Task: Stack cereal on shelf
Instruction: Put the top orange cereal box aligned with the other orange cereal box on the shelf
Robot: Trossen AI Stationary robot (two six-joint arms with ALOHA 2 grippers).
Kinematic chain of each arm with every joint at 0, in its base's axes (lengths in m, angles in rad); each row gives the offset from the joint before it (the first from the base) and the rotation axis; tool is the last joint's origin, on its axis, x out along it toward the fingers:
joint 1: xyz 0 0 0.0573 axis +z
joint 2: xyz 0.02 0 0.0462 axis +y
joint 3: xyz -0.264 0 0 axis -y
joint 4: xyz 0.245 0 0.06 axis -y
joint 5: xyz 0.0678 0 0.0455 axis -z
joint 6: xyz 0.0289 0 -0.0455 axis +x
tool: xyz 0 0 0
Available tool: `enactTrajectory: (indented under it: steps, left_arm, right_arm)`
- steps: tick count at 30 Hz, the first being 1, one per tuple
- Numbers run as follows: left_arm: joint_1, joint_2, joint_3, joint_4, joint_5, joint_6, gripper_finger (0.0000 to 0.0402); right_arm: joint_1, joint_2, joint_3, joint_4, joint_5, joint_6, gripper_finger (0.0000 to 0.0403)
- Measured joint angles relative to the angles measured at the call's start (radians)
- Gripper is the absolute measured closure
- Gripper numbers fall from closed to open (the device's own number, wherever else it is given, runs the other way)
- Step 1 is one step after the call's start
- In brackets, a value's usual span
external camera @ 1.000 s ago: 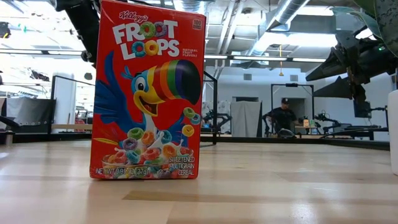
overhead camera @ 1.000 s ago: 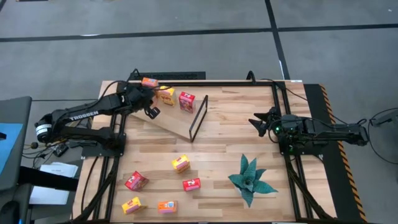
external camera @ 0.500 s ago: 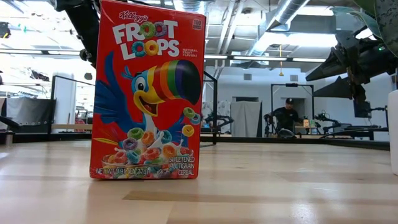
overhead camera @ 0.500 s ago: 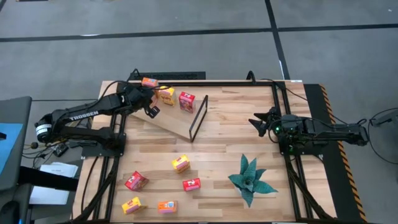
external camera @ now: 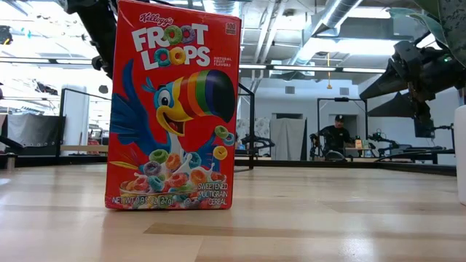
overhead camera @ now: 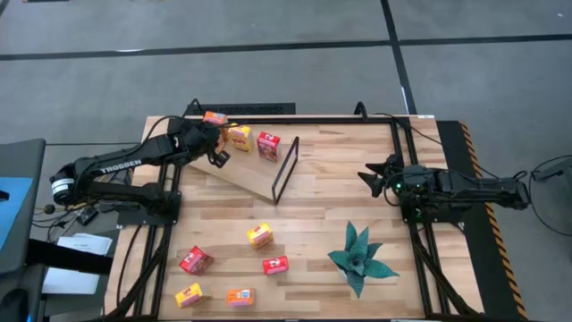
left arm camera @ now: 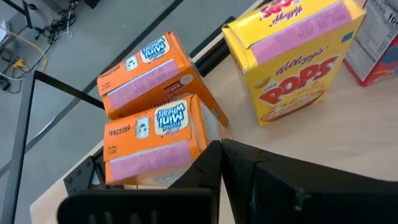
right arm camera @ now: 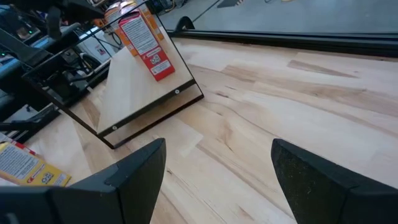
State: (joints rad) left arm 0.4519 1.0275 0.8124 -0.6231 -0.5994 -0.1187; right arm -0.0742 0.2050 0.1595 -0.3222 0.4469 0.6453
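on the slatted tabletop (overhead camera: 322,215) we read "froot loops" on a red box (external camera: 173,106); on the shelf (overhead camera: 246,170), "mini wheats" (left arm camera: 155,134) and "pops" (left arm camera: 295,59). left gripper (left arm camera: 219,163) fingers pressed together beside them; right gripper (right arm camera: 214,165) spread apart.

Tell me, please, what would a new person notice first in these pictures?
First, the red Froot Loops box standing upright close to the low camera, filling much of that view. Next, the shelf at the table's far left, holding a red box, a yellow Pops box and two orange Mini-Wheats boxes, with the left gripper beside them. The right gripper waits open at the table's right.
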Motion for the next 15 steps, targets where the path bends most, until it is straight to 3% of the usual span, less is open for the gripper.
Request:
enactTrajectory:
  steps: [5, 11, 15]
  left_arm:
    - [0.0, 0.0, 0.001, 0.041, 0.015, 0.002, 0.0401]
    - [-0.038, -0.026, 0.06, -0.086, 0.171, -0.056, 0.0402]
    - [-0.086, -0.066, 0.036, -0.205, 0.105, -0.134, 0.0401]
  right_arm:
    - [0.0, 0.0, 0.0, 0.0, 0.0, 0.0, 0.0086]
    - [0.0, 0.0, 0.0, 0.0, 0.0, 0.001, 0.0086]
    - [0.0, 0.0, 0.0, 0.001, 0.0, 0.001, 0.0086]
